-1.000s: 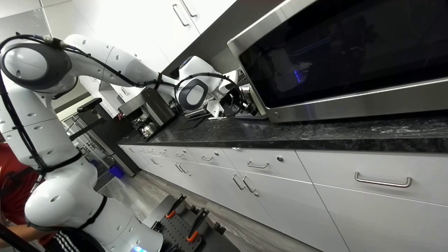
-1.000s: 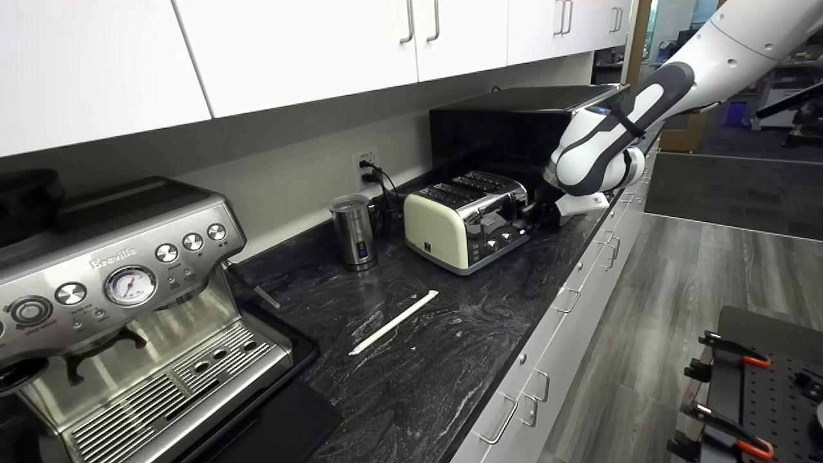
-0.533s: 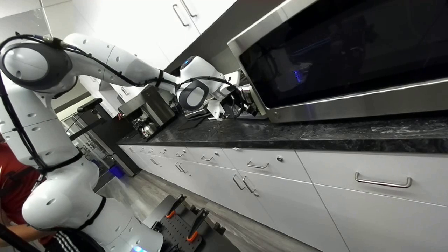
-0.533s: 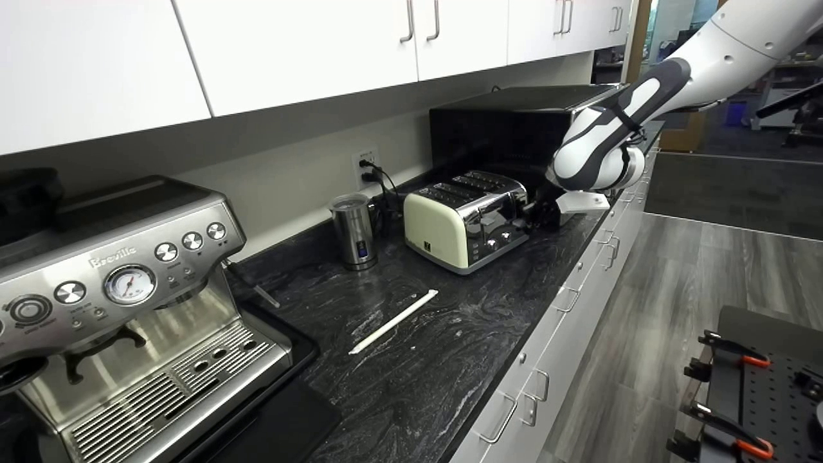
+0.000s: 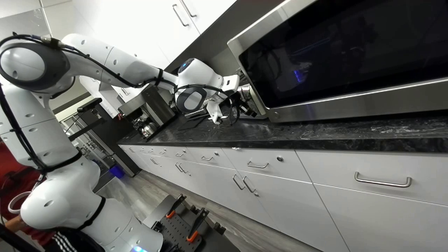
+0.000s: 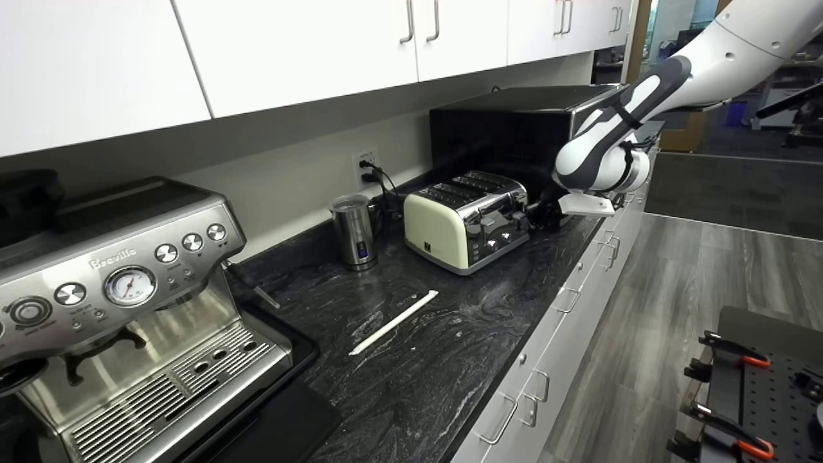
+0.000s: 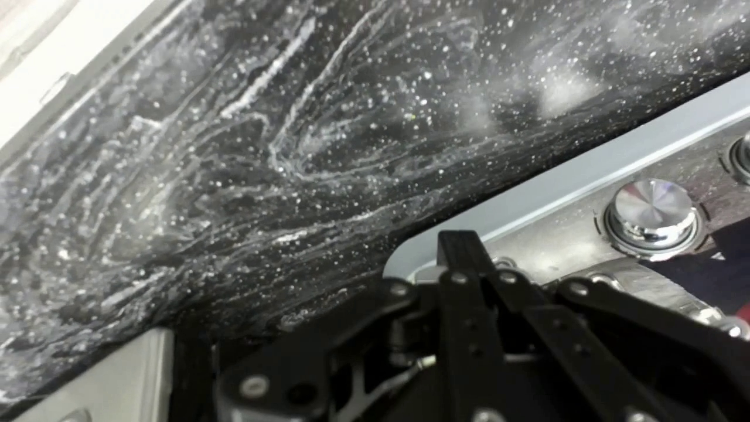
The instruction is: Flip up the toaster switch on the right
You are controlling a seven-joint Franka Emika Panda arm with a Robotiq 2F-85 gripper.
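Observation:
The toaster stands on the dark counter with a cream side (image 6: pixel 437 228) and a shiny steel front with levers and knobs. In an exterior view only its cream edge (image 5: pixel 258 101) and some steel show behind my gripper (image 5: pixel 249 109). In the wrist view its grey base (image 7: pixel 562 176) and a round knob (image 7: pixel 651 214) are visible. My gripper (image 7: pixel 463 249) is shut and empty, its fingertips over the base's corner, at the toaster's right end by the oven. The right switch is not clearly visible; I cannot tell whether the fingers touch it.
A large steel oven (image 5: pixel 336 63) stands close beside the toaster. A steel frother (image 6: pixel 353 235), a wrapped straw (image 6: pixel 393 323) and a coffee machine (image 6: pixel 141 270) are on the counter (image 6: pixel 476 347). White cabinets hang above. A person in red is near the arm's base.
The wrist has tilted and drawn slightly back from the toaster's front, with the white bracket shifting a little. The toaster looks unchanged.

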